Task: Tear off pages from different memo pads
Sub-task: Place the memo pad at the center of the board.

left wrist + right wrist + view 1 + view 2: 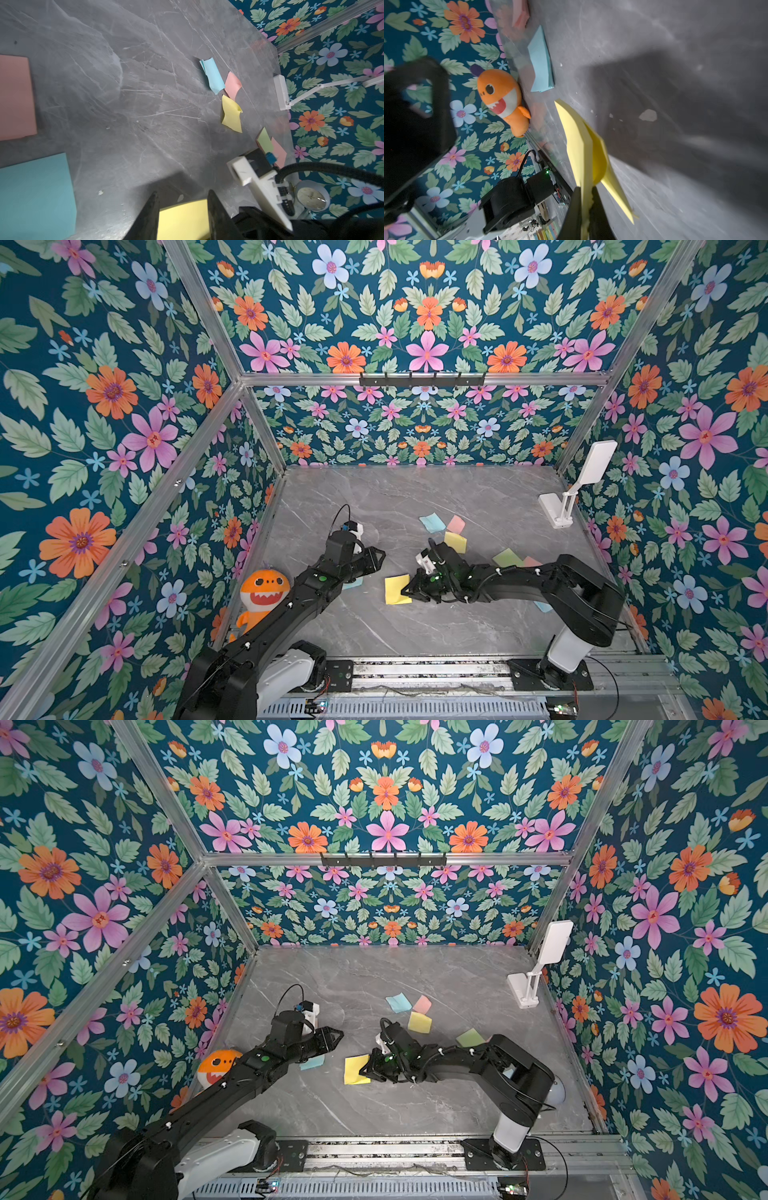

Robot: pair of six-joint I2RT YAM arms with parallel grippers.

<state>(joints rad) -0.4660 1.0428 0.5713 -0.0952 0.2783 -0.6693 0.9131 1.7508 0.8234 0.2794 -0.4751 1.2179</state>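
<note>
While the right pincer clamps a yellow pad, the left pincer stands parted; rail lettering looks too blurred to read.

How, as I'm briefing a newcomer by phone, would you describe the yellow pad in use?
Over the grey marble table, look between the left gripper and the right gripper. The yellow memo pad is there, gripped by the right one. The other yellow piece, farther back, is one curled page.
</note>
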